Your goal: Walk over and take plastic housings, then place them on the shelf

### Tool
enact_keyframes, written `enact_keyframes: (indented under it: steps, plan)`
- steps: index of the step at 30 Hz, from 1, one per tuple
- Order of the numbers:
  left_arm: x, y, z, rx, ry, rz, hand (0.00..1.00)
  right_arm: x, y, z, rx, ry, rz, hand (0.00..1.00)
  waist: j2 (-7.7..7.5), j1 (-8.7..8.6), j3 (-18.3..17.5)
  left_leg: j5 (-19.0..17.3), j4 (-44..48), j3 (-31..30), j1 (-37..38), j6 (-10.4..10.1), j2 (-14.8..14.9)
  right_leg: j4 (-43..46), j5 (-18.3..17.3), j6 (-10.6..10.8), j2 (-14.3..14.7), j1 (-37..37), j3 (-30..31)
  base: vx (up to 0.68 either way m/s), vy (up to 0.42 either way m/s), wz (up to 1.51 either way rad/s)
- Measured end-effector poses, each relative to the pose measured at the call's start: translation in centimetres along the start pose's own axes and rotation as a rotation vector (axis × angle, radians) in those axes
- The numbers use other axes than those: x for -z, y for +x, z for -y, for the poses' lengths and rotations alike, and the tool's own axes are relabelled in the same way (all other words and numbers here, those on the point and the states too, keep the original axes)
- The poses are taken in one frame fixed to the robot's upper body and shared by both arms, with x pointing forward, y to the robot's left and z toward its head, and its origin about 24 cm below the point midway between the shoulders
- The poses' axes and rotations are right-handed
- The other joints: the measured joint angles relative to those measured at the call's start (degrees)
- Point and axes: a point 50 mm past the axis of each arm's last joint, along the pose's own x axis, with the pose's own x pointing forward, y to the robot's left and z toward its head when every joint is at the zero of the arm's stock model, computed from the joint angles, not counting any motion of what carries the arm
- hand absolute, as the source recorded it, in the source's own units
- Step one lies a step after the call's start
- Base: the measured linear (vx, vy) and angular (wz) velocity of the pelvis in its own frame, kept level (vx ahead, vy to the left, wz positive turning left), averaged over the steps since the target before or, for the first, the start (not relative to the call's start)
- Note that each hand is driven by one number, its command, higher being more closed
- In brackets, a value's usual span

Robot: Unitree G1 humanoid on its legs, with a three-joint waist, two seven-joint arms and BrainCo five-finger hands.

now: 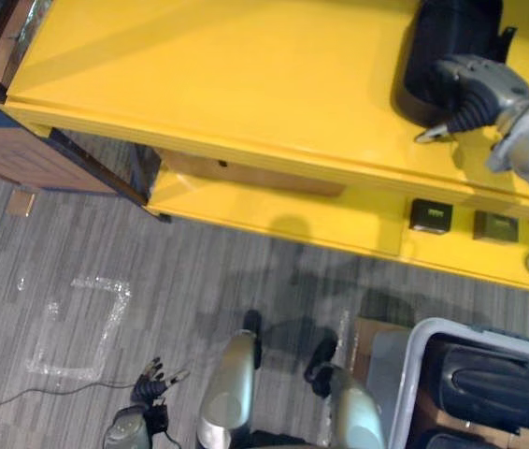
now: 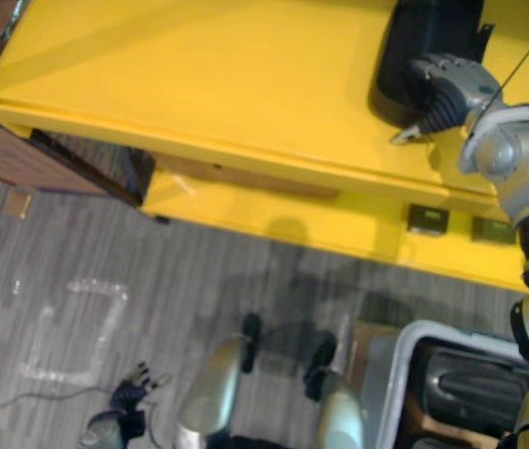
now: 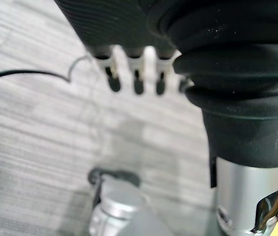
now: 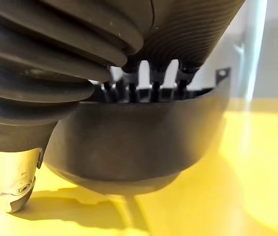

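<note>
Right robot hand [image 1: 479,84] on housing [image 1: 447,37] near shelf [image 1: 199,84] edge.

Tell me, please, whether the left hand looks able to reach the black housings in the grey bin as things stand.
Probably not: the left hand hangs open low over the carpet on the robot's left, while the housings lie in the grey bin far to its right.

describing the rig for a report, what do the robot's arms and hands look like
Both arms are silver-grey, built from smooth rounded shells with bulbous joints. The left hand has slim silver fingers ending in dark tips, under a black ribbed cover that runs over the hand's back and wrist. The right hand wears the same dark ribbed cover over silver-grey metal.
</note>
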Motion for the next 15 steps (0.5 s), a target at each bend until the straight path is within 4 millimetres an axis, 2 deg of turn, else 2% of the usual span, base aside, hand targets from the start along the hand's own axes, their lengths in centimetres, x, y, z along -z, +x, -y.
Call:
enact_keyframes:
  steps: [6, 15]
  plan:
    - [-0.1, 0.0, -0.1, -0.001, 0.003, 0.003, 0.00, 1.1, -0.3, -0.8, -0.068, 0.014, -0.072, 0.00, -0.03, -0.01, 0.0, 0.0, -0.5, 0.1, 0.7, 0.0, -0.2, -0.2, 0.0, 0.0, -0.2, 0.5, 0.0, 0.00, 0.000, 0.00]
    - [0.0, -0.2, -0.1, 0.001, 0.003, 0.008, 0.00, 2.2, -0.7, -1.0, -0.070, 0.047, -0.121, 0.00, -0.03, -0.13, 0.0, 0.3, -1.1, 0.5, 1.1, 0.0, -0.3, -0.3, 0.0, 0.0, -0.2, 0.5, 0.3, 0.00, 0.000, 0.00]
